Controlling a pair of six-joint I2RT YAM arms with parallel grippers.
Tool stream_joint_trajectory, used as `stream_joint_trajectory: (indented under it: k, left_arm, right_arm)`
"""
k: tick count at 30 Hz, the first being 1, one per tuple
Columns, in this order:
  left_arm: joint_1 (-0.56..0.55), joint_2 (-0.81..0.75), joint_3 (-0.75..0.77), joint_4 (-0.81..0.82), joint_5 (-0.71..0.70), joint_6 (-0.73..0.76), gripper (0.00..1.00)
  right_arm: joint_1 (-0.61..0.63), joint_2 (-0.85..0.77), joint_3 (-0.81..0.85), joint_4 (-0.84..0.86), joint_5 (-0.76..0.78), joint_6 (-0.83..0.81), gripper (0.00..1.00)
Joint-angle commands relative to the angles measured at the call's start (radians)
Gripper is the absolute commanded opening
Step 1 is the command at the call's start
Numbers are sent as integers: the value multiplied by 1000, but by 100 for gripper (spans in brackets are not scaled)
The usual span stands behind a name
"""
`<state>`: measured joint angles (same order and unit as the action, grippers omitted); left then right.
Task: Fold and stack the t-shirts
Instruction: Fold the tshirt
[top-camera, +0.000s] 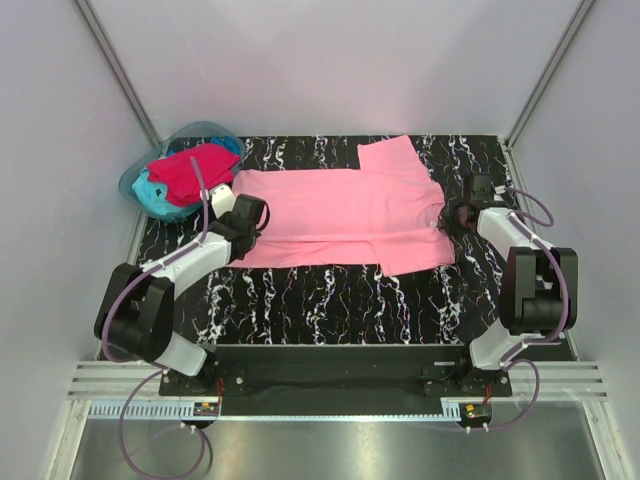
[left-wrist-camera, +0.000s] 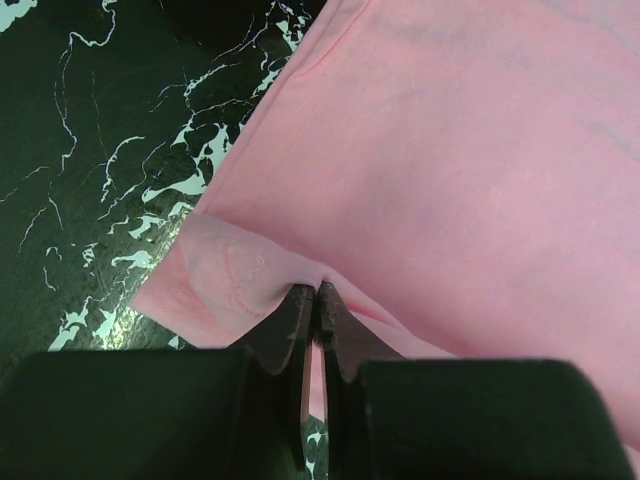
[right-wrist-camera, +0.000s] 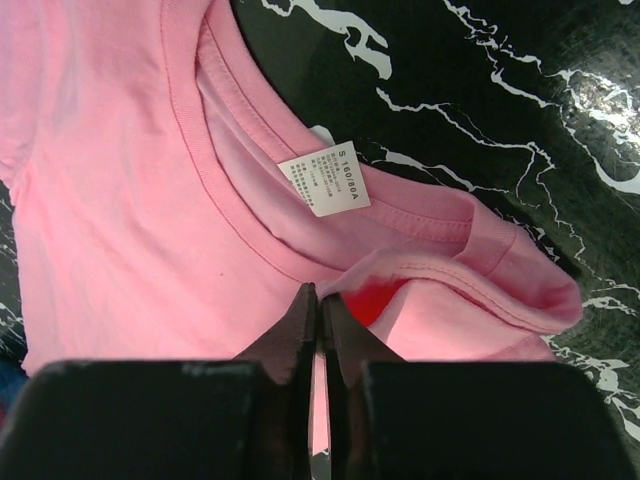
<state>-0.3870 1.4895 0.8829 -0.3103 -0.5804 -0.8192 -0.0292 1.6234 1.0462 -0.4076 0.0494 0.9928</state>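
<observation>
The light pink t-shirt (top-camera: 340, 215) lies spread flat on the black marbled table (top-camera: 340, 300), its collar to the right and one sleeve toward the back. My left gripper (top-camera: 250, 218) is shut on its left hem edge (left-wrist-camera: 250, 275), pinching a fold of cloth. My right gripper (top-camera: 455, 218) is shut on the collar edge (right-wrist-camera: 400, 270), beside the white size label (right-wrist-camera: 324, 178). The crimson red t-shirt (top-camera: 195, 170) and the turquoise t-shirt (top-camera: 152, 192) lie bunched in the tub at the back left.
A translucent blue-green plastic tub (top-camera: 205, 130) stands at the table's back left corner. Grey walls close the sides and back. Bare marbled tabletop lies in front of the pink shirt.
</observation>
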Motion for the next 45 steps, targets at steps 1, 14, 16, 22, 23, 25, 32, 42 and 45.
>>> stream_joint_trajectory:
  k: [1, 14, 16, 22, 23, 25, 32, 42, 45]
  left_arm:
    - [10, -2, 48, 46, -67, 8, 9]
    - [10, -5, 53, 73, -58, 22, 64]
    - [10, -15, 53, 73, -55, 22, 67]
    - [10, -9, 132, 82, -29, 31, 66]
    - [10, 1, 154, 83, -35, 44, 66]
    - [17, 52, 230, 86, -55, 110, 66]
    - [203, 196, 338, 183, 190, 181, 68]
    - [375, 408, 468, 331, 571, 291, 68]
    - [384, 486, 547, 312, 629, 321, 68]
  right_arm:
    - [-11, 18, 35, 42, 26, 7, 8]
    - [-11, -14, 9, 176, -42, -46, 50]
    - [-9, -36, 15, 185, -48, -49, 51]
    - [-9, -74, 93, 185, -43, -51, 52]
    - [-9, -66, 113, 187, -46, -51, 52]
    - [-9, -25, 185, 187, -46, -65, 53]
    - [-11, 142, 371, 271, -106, -126, 55]
    - [-107, 449, 627, 395, -252, -227, 57]
    - [-135, 504, 660, 398, -278, -221, 57]
